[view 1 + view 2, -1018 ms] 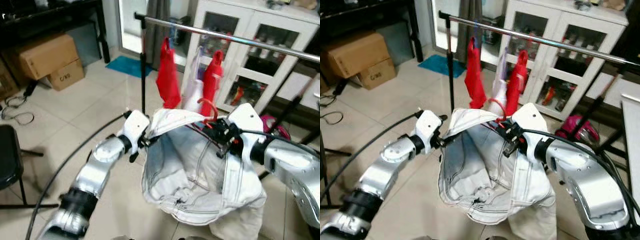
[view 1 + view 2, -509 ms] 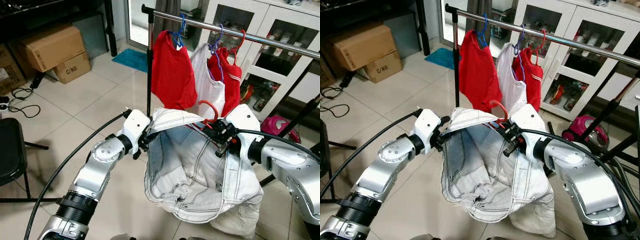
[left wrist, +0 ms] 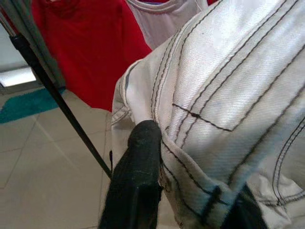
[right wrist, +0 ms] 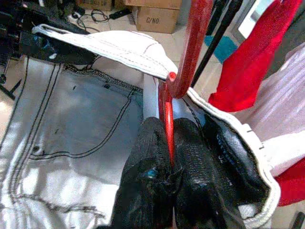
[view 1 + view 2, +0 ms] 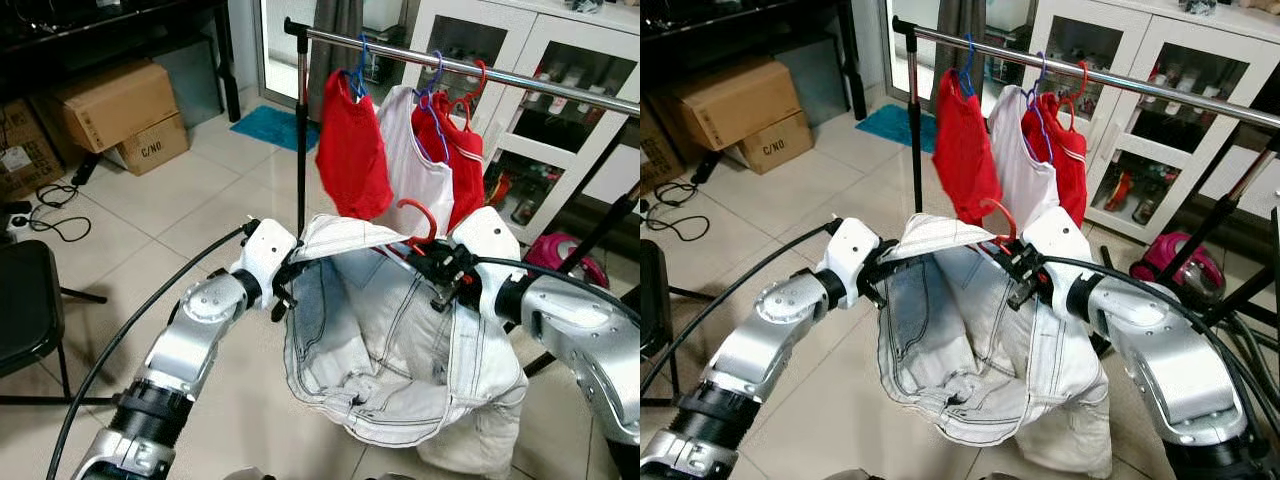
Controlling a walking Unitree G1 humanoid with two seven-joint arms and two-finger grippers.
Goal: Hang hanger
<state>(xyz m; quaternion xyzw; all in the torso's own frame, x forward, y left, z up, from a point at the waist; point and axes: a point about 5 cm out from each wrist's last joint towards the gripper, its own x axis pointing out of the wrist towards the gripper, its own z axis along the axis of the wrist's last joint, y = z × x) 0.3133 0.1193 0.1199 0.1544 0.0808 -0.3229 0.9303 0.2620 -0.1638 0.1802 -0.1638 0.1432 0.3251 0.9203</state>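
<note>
1. Nearest the camera, the white denim jeans sag in a big open pouch between the two silver arms, legs bunched low over the tiled floor.
2. The left gripper is at the left end of the waistband; in its wrist view the black fingers stand apart, with the stitched denim edge between them.
3. The right gripper is at the other end of the waistband. Its wrist view shows the fingers pressed together around the thin stem of the red hanger, with waistband cloth draped just beside them.
4. That red hanger pokes its hook up out of the jeans' waist, below the rail and apart from it, not yet hung.
5. Just beyond, the chrome clothes rail runs across on a black upright pole.
6. Hanging on it: a red top on a blue hanger, a white top, and another red garment on a red hanger.
7. Further back, a white glass-door cabinet stands behind the rail.
8. Off to the left, cardboard boxes sit by a dark worktop, and a black chair stands near the left arm.
</note>
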